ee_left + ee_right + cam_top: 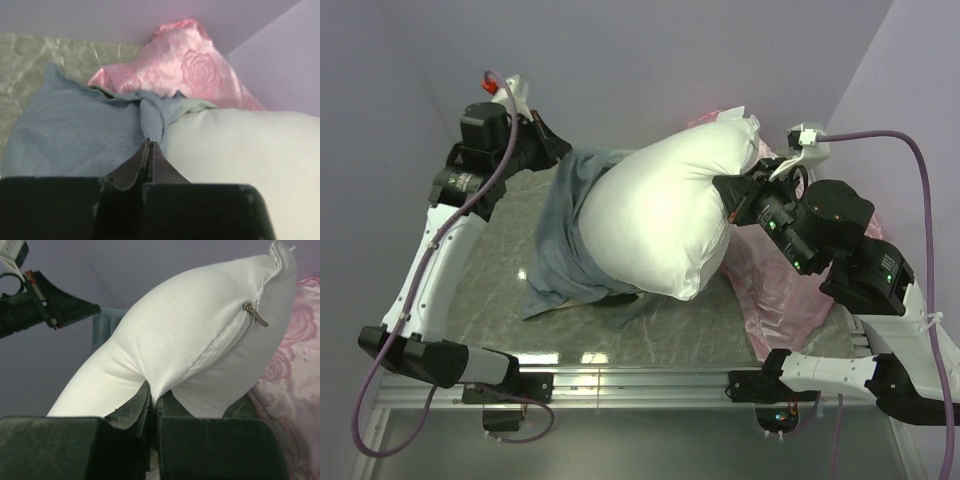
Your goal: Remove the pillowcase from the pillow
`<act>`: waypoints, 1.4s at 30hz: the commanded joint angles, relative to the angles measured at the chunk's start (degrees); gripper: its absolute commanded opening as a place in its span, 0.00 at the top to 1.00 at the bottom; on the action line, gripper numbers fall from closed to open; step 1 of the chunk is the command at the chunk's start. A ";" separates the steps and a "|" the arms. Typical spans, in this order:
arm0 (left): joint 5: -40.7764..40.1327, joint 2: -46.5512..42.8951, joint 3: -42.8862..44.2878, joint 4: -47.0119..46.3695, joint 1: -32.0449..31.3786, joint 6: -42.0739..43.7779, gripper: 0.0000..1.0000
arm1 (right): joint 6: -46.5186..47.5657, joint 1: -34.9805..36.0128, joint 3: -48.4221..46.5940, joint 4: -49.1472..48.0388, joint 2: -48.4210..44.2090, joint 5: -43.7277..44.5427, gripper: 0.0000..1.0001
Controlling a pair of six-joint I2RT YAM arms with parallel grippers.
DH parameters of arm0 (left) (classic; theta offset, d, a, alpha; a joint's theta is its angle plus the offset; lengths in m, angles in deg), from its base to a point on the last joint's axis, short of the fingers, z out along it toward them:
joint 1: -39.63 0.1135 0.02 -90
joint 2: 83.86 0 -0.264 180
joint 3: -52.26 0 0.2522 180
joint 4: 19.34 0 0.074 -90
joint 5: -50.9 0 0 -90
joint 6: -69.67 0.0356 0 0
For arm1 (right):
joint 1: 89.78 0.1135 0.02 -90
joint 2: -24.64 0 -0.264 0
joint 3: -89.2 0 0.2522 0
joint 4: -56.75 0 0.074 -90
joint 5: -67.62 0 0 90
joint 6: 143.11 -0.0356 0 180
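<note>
Marbled table (pixel 500 290), pink rose cover (pixel 780 300) beside pillow (pixel 660 215)

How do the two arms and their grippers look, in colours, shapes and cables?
Both arms have white links between chunky black joint housings. A purple cable runs along the left arm; a second cable, also purple, reaches the right arm, whose housings carry small green lights. The left gripper and the right gripper each have two dark, wedge-shaped fingers.

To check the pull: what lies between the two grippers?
The white pillow, its left end inside the grey pillowcase, fills that stretch; the top view shows it.
</note>
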 commanded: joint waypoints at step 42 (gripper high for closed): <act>-11.65 -50.09 -71.02 -21.66 -18.70 -17.87 0.28 | -3.43 -2.49 -20.48 4.19 17.68 16.16 1.00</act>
